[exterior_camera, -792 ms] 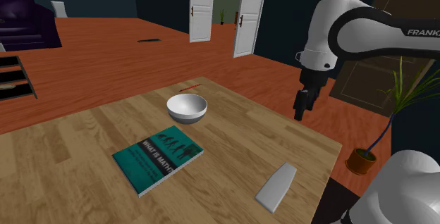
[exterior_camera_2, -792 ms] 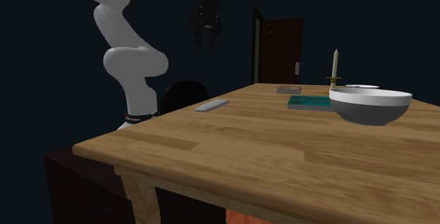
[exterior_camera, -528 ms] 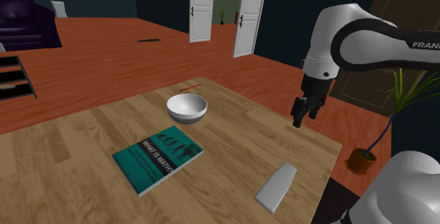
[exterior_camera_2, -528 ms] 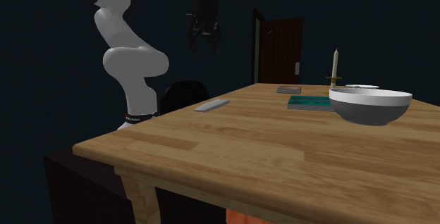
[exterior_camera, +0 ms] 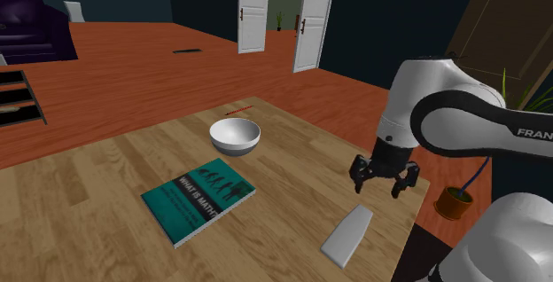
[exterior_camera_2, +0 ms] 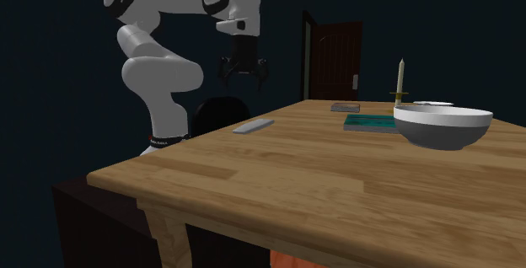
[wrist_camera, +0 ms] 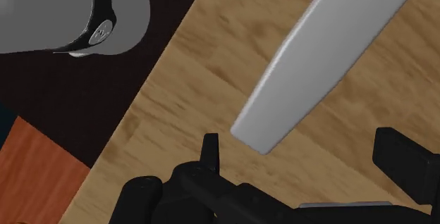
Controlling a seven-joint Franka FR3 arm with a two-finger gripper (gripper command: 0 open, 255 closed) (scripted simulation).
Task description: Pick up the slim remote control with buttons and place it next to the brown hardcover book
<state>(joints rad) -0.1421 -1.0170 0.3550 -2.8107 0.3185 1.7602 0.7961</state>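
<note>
The slim remote control [exterior_camera: 347,234] is a plain grey slab lying flat near the table's corner by the stand; it also shows in the second exterior view [exterior_camera_2: 254,125]. My gripper [exterior_camera: 383,184] hangs open a little above the table, just beyond the remote's far end, fingers pointing down. The wrist view has one rounded end of the remote [wrist_camera: 324,53] lying below and between the spread fingers [wrist_camera: 405,163], untouched. The book [exterior_camera: 198,199] has a teal cover with "WHAT IS MATH?" on it and lies flat mid-table, well away from the gripper [exterior_camera_2: 244,71].
A white bowl [exterior_camera: 235,135] stands beyond the book, with a thin red stick [exterior_camera: 237,111] behind it. A candle [exterior_camera_2: 402,79], a grey flat object [exterior_camera_2: 346,106] and a plate [exterior_camera_2: 432,103] sit at the far end. A potted plant [exterior_camera: 454,202] stands on the floor by the table edge.
The arm has come down and turned its hand, bringing the gripper from high above the table edge to just over the remote's far end. The fingers stay apart.
</note>
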